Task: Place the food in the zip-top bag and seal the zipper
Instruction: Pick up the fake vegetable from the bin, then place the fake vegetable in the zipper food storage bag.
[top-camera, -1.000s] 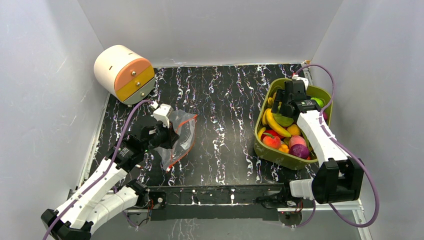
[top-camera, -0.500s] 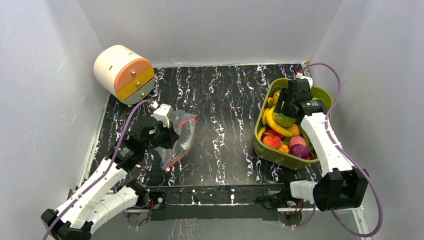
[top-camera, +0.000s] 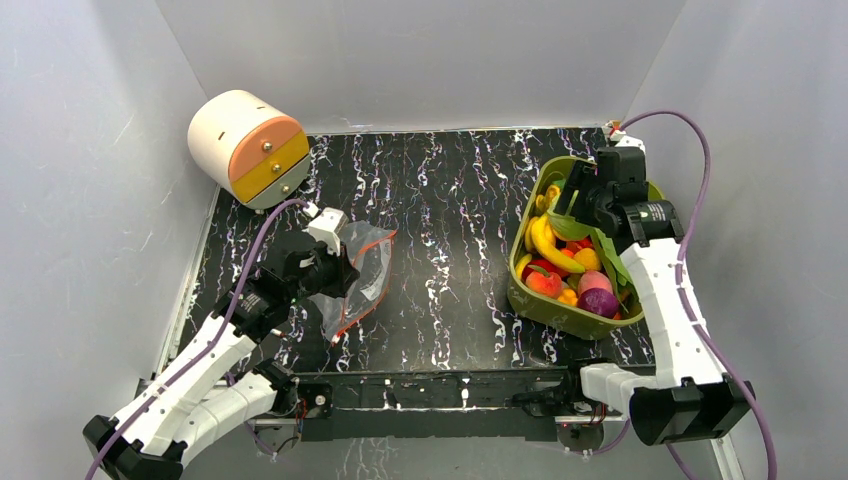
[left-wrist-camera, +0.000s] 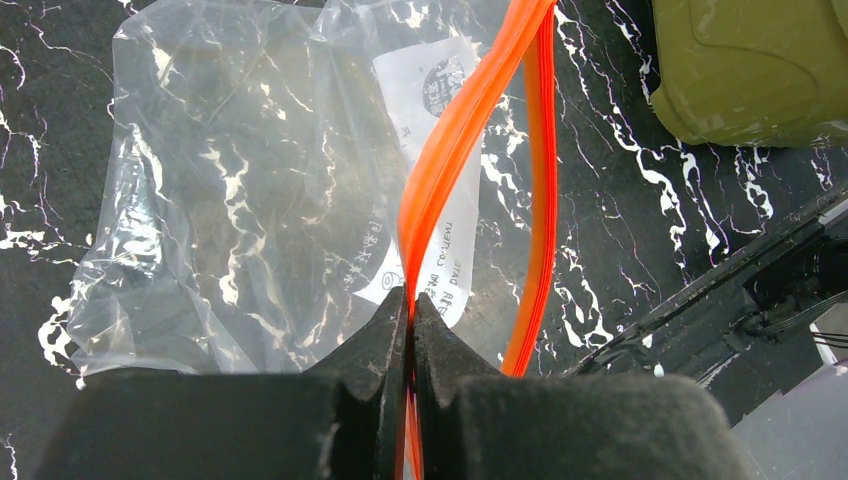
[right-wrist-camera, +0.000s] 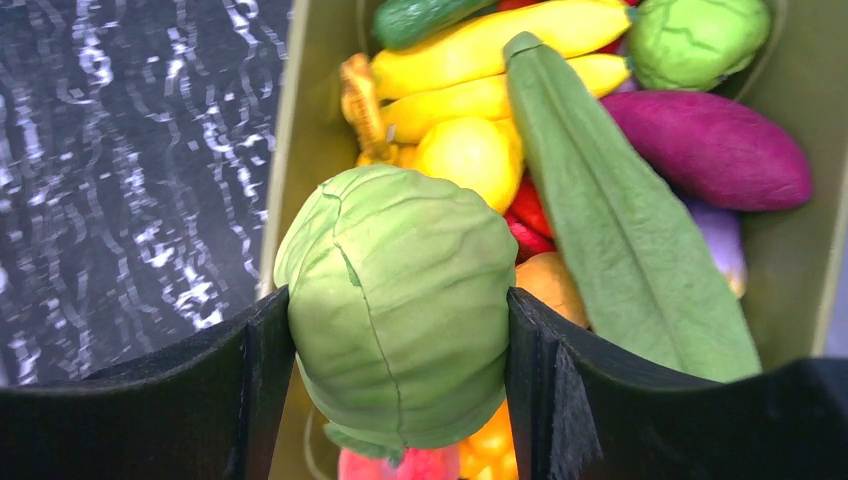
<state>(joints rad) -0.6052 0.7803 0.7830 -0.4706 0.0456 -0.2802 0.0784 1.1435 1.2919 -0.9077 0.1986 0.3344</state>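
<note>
The zip-top bag (top-camera: 362, 262) lies clear and crinkly on the black marbled table, left of centre. My left gripper (top-camera: 328, 272) is shut on its zipper, the red-orange strip (left-wrist-camera: 455, 150), which stands up from the tips (left-wrist-camera: 410, 300) with the bag's mouth (left-wrist-camera: 240, 200) parted beside it. The food fills an olive-green tub (top-camera: 556, 306) at the right. My right gripper (top-camera: 578, 212) is shut on a round green cabbage (right-wrist-camera: 400, 300) and holds it just above the tub. The fingers (right-wrist-camera: 262, 350) press both its sides. The slider tab is not visible.
In the tub lie yellow bananas (right-wrist-camera: 480, 50), a long green leaf (right-wrist-camera: 610, 210), a purple sweet potato (right-wrist-camera: 710, 150), a second green cabbage (right-wrist-camera: 695, 35) and red and orange pieces. A cream and orange drum (top-camera: 248, 148) stands at the back left. Grey walls enclose the table.
My right arm has risen, lifting the green cabbage out of the pile. My left gripper and the bag have not moved.
</note>
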